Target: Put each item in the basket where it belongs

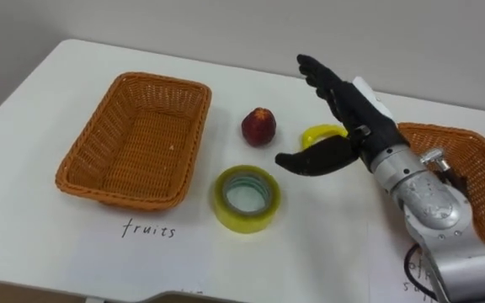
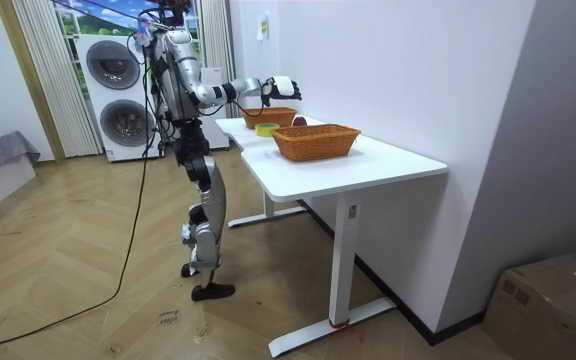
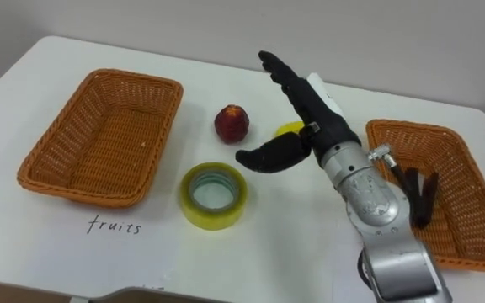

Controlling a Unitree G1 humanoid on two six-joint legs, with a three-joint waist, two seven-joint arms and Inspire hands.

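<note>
Setup: white rectangular table (image 1: 327, 244). In the room view the robot stands upright at the table's long left side, one arm held out over the top.

Left of frame: empty oblong woven wicker basket in orange-brown (image 1: 133, 139). A handwritten word is on the table just below it.

Right edge of frame: second orange-brown wicker basket (image 1: 478, 168). It holds a few slim dark objects (image 3: 418, 195) that I cannot identify.

Loose items at centre of frame, between the baskets:
- Round dark-red fruit (image 1: 258, 126) on the table, upper centre, just right of the left basket's far corner.
- Wide roll of yellow adhesive tape (image 1: 247, 198) lying flat, below the fruit and apart from it.
- Small yellow ring-shaped object (image 1: 317, 130), right of the fruit, partly hidden behind the hand.

Right hand (image 1: 352, 114): comes in from the lower right and is above the table at centre right. It is released, with fingers (image 1: 318, 76) straight and pointing to the upper left, thumb spread toward the tape roll. It grasps nothing.
</note>
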